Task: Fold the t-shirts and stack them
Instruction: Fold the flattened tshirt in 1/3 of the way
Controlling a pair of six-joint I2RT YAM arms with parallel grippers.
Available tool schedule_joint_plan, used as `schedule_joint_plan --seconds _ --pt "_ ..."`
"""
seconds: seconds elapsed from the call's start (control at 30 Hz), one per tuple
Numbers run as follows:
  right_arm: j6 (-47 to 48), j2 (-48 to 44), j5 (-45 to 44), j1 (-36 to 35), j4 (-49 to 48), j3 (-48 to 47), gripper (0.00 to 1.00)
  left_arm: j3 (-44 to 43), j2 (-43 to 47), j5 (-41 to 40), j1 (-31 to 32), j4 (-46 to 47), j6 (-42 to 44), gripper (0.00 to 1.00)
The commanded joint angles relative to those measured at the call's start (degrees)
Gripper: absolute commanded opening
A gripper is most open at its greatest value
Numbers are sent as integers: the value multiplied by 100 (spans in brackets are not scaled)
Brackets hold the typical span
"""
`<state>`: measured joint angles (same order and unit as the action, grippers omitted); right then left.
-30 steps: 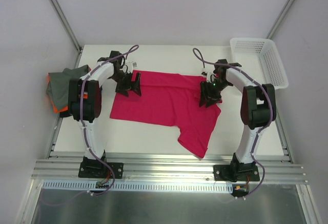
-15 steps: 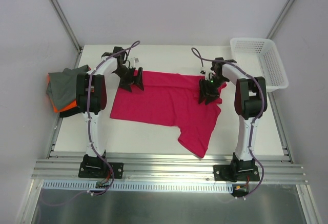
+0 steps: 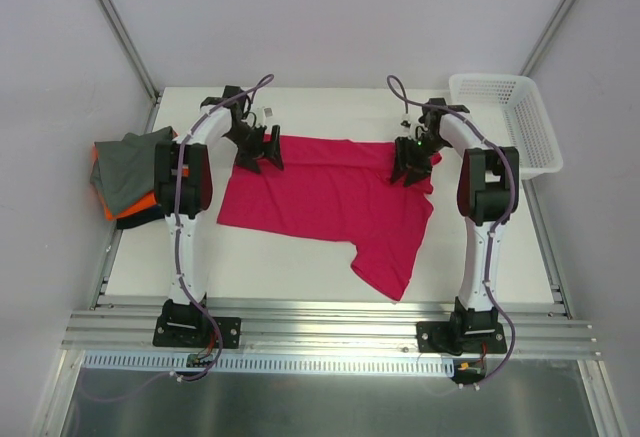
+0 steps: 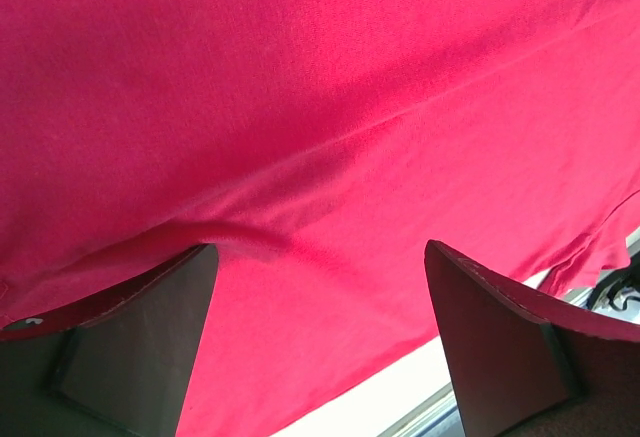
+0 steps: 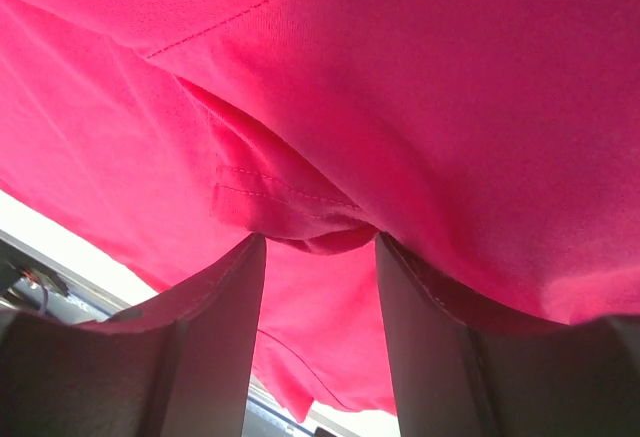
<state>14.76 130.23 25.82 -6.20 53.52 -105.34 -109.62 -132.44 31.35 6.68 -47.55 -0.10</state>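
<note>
The bright magenta t-shirt (image 3: 330, 197) lies spread on the white table, with one part trailing toward the near edge. My left gripper (image 3: 258, 149) rests on the shirt's far-left corner. In the left wrist view (image 4: 315, 257) its jaws stand wide apart with flat cloth (image 4: 330, 107) between them. My right gripper (image 3: 412, 165) rests on the far-right corner. In the right wrist view (image 5: 318, 247) its jaws are partly open, and a bunched hem fold (image 5: 290, 217) sits between the tips. A pile of grey, orange and dark shirts (image 3: 125, 172) lies at the left edge.
A white mesh basket (image 3: 505, 117) stands at the back right corner. Metal frame posts rise at both back corners. The table's near edge and rail (image 3: 320, 317) run just past the trailing part of the shirt.
Both grippers have moved toward the far edge of the shirt. The magenta shirt has shifted slightly away from the near edge with them.
</note>
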Motion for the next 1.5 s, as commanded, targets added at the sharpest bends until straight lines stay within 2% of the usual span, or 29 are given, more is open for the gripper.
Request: schedule_joint_plan --seconds 0.0,0.13,0.4,0.57,1.27,1.47 --pt "-158 81 -7 66 36 -407 52 -278 -317 -103 18 44 27 86" --pt "-149 143 124 66 132 -567 52 -446 -361 -121 35 35 19 86" --pt "-202 -393 318 57 133 -171 53 -296 -45 -235 27 9 107 86" --pt "-132 -210 134 118 177 -557 53 -516 -124 -235 97 18 107 87" --pt "-386 371 132 242 89 -1041 54 -920 -361 -209 150 -35 27 88" --pt "-579 -129 441 224 80 -497 54 -385 87 -6 150 -105 36 86"
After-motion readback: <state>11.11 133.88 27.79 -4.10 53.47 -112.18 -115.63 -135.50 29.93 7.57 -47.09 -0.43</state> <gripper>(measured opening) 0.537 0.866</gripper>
